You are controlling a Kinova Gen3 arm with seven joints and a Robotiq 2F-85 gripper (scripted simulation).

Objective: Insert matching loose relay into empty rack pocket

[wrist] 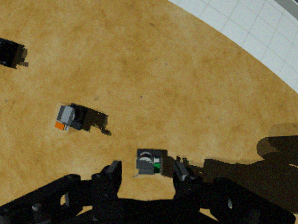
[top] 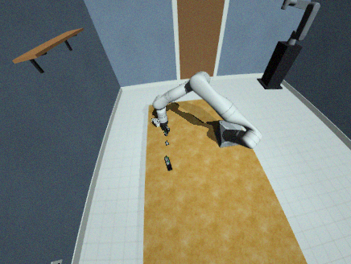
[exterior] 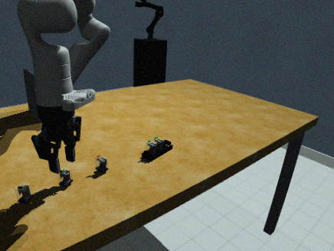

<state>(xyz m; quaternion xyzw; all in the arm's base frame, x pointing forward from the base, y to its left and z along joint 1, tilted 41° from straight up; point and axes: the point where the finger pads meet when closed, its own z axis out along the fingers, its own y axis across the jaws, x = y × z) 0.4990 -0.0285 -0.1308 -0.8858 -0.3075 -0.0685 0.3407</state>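
Note:
The black rack [exterior: 157, 150] lies mid-table and holds two relays with green buttons [exterior: 153, 143]; its pocket at the far end [exterior: 167, 144] is empty. The rack also shows in the overhead view [top: 167, 162] and at the wrist view's left edge [wrist: 9, 52]. A loose relay with a green button [exterior: 66, 177] stands upright on the table. My gripper [exterior: 61, 162] is open and hangs just above it. In the wrist view the relay [wrist: 152, 161] sits between my two fingertips, untouched. A loose relay with an orange button [exterior: 101, 163] stands between it and the rack, and shows in the wrist view [wrist: 73, 116].
A third loose relay [exterior: 24, 192] stands on the side of my gripper away from the rack; its button colour is unclear. The table's near edge runs close in front of the relays. The arm's base [top: 231, 134] is mounted on the table's far side. A black pedestal [exterior: 149, 61] stands behind the table.

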